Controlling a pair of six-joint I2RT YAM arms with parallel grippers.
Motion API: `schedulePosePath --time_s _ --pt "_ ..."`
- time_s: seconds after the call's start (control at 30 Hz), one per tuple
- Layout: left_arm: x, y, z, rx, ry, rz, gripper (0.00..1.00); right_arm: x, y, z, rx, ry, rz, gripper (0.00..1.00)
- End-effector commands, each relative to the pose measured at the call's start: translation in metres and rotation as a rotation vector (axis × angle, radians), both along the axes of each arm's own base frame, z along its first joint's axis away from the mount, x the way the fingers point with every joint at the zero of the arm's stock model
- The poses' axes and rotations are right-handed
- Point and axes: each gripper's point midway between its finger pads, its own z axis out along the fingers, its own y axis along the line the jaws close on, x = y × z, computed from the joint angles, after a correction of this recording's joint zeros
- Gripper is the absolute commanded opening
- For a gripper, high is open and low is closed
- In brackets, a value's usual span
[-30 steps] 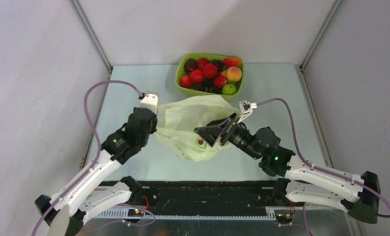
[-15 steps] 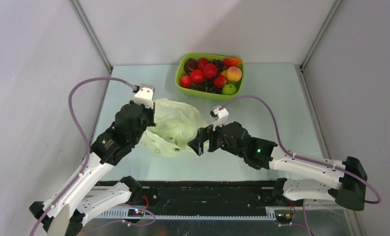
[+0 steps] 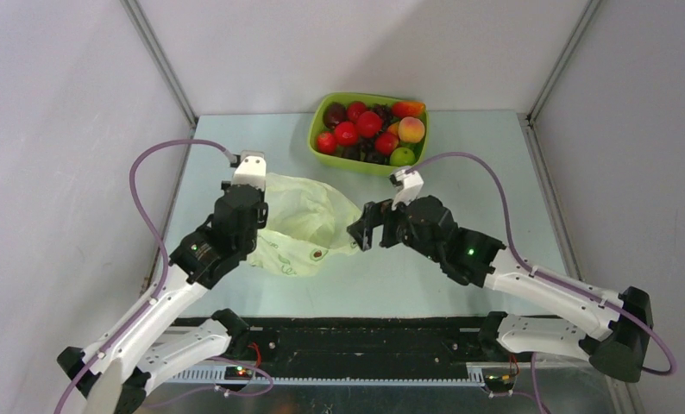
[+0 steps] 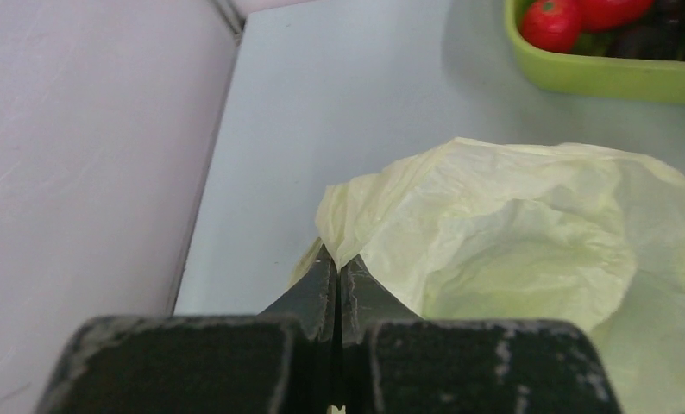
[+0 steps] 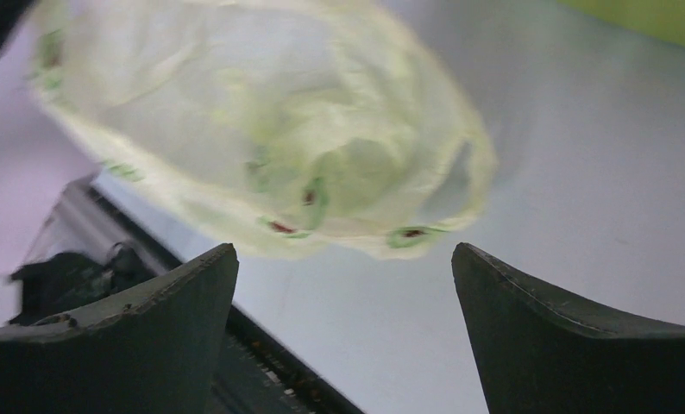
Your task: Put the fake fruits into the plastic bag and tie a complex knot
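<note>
Pale blue-grey bench (image 3: 494, 190) between white walls. Left of its centre the left claw (image 4: 337, 274) is clamped together on the rim of the plastic bag (image 3: 309, 224), likely to lift the mouth for loading. Just beside the bag, the right claw (image 5: 343, 259) stands wide apart and empty, probably to catch the opposite rim. At the far edge, the fake fruits (image 3: 369, 123) sit in the lime-green tray (image 3: 316, 138). The bag's small red-and-green prints are unreadable.

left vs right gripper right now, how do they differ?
The left gripper is shut, pinching the edge of the bag; the right gripper is wide open and holds nothing. The left gripper sits at the bag's left side, the right gripper at its right side. Both point toward the bag.
</note>
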Motion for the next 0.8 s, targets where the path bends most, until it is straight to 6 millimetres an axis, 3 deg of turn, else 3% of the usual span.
schedulePosePath --time_s 0.0,0.27,0.3,0.33,0.37,0.43,0.73,0.77 --pt "-0.003 0.023 0.009 -0.001 -0.080 0.113 0.00 0.038 -0.044 0.004 -0.103 0.008 -0.192 0.99" --pt "0.001 0.015 -0.007 0.008 -0.049 0.080 0.00 0.130 -0.090 -0.022 -0.287 0.015 -0.387 0.93" --pt "0.001 0.015 -0.008 0.014 -0.045 0.083 0.00 0.141 -0.091 -0.015 -0.279 -0.004 -0.399 0.93" --pt "0.001 0.015 -0.009 0.017 -0.042 0.085 0.00 0.155 -0.098 -0.024 -0.291 0.012 -0.420 0.93" --pt "0.002 0.015 -0.009 0.018 -0.041 0.086 0.00 0.167 -0.097 -0.016 -0.274 -0.013 -0.428 0.93" --pt "0.002 0.015 -0.010 0.018 -0.039 0.083 0.00 0.195 -0.111 -0.021 -0.282 -0.011 -0.467 0.93" --pt "0.004 0.009 -0.014 0.013 -0.028 0.055 0.00 0.301 -0.120 -0.039 -0.299 -0.052 -0.489 0.95" --pt "0.004 0.008 -0.014 0.014 -0.027 0.054 0.00 0.311 -0.120 -0.055 -0.315 -0.028 -0.474 0.96"
